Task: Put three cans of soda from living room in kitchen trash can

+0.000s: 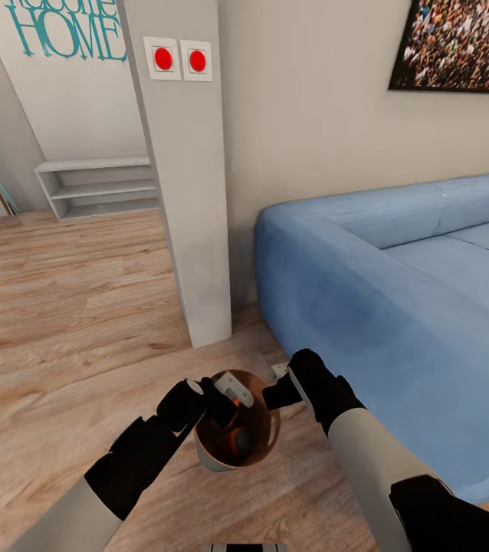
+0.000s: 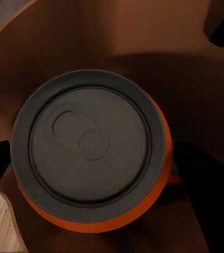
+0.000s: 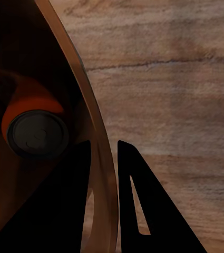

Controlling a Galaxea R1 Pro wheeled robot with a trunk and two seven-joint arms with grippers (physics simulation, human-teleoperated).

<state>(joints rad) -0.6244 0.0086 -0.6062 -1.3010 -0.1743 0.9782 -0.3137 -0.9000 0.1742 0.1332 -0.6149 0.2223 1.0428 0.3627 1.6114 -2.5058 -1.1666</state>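
One can (image 2: 90,153): orange, upright inside bin, dark grey top up; another deeper inside.
Bin (image 1: 269,443): copper, held above wood floor (image 1: 60,307), 6 o'clock in head view.
Left gripper (image 1: 212,402): spread, over bin mouth.
Right gripper (image 3: 104,200): pinching bin rim.
Sofa (image 1: 398,291): blue, 3 o'clock.
Pillar (image 1: 187,176): 12 o'clock.

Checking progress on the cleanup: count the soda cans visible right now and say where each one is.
2. An orange soda can lies inside the trash can, between the left gripper fingers. The right gripper clamps the bucket's rim. Another orange can lies deeper inside.
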